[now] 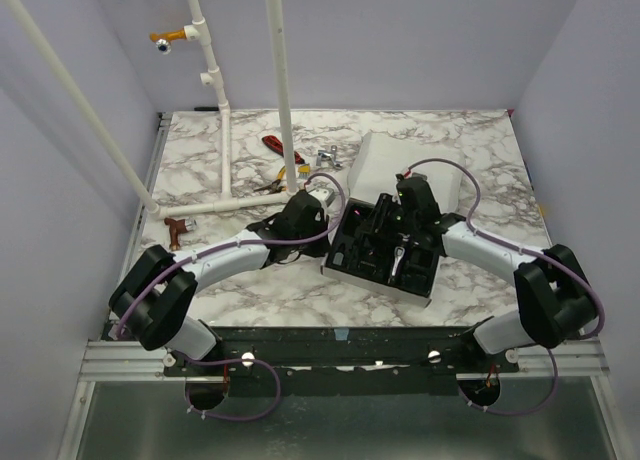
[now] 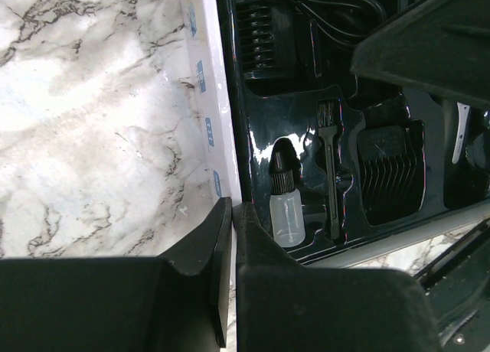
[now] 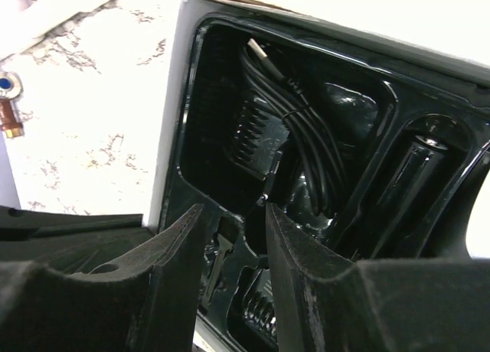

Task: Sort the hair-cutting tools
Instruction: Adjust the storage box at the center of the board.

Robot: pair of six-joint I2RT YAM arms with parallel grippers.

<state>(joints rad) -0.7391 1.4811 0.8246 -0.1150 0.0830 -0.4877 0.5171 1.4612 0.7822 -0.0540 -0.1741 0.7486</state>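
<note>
Overhead, both arms reach to a black moulded tray point(image 1: 380, 283) set in a white box on the marble counter point(image 1: 250, 290). The left claw point(image 1: 332, 212) sits at the tray's left wall, and the right claw point(image 1: 400, 225) hangs over its far end. The white lid lies beyond the right claw, and only this view shows the red- and yellow-handled tools point(image 1: 272, 143) beyond the left claw.

Left wrist view: the left claw point(image 2: 232, 214) is closed, its fingertips meeting at the tray's white wall. Whether they pinch that wall cannot be told. Just right of it, each in its own recess, lie a small clear bottle point(image 2: 287, 214), a slim brush point(image 2: 329, 168) and a comb guard point(image 2: 390, 176).

Right wrist view: the right claw point(image 3: 233, 214) stands open with nothing between its fingers. Ahead of it a second guard point(image 3: 256, 138) and a coiled cable point(image 3: 298, 130) share one recess. To its right the clipper point(image 3: 413, 184) lies in a long slot.
</note>
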